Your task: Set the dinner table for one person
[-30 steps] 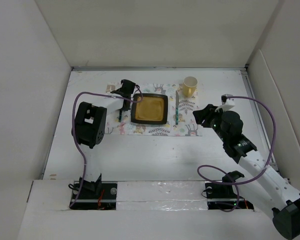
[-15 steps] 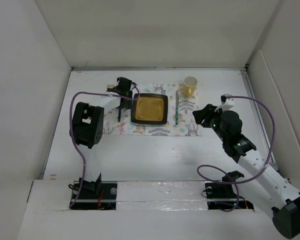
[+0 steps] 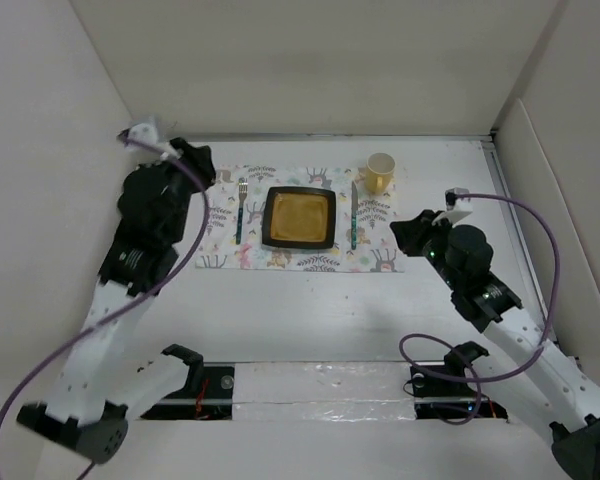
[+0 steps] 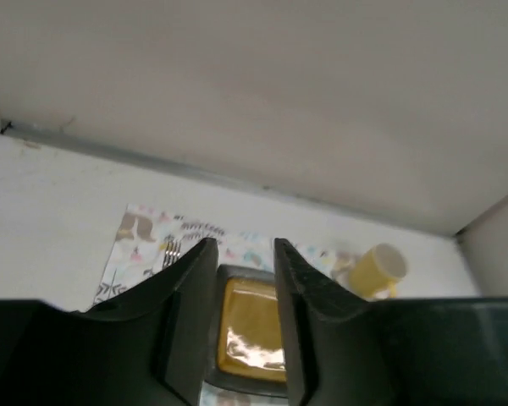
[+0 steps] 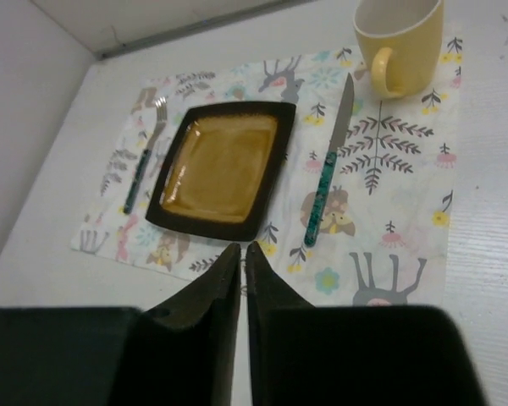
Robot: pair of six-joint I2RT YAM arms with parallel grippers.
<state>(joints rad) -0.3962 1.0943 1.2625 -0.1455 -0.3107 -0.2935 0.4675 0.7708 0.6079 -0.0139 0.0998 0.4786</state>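
The left claw [image 4: 241, 247] is slightly spread and holds nothing; a narrow gap shows between its dark fingers. It hangs above the bench [image 3: 310, 310], near the far left corner, just off the left edge of the mat [image 3: 380, 255]. The left arm is reared up, with its forearm angled toward the far wall.

The right claw [image 5: 242, 250] is pressed together and empty, its tips over the mat's near edge in its own wrist view. From above, the right claw [image 3: 405, 232] sits just beside the mat's right edge. The right arm stretches in from the near right with its purple cable [image 3: 540, 250] looping beside it.

From above, both claws are dark shapes and their fingers cannot be told apart. The left wrist view is soft, and its fingers cover the sides of the plate [image 4: 245, 338].

The bench spreads white under both claws and carries the mat toward its far side. On the mat lie the fork [image 3: 241, 210], the plate, the knife [image 3: 353, 215] and, at the far right corner, the mug [image 3: 380, 172].
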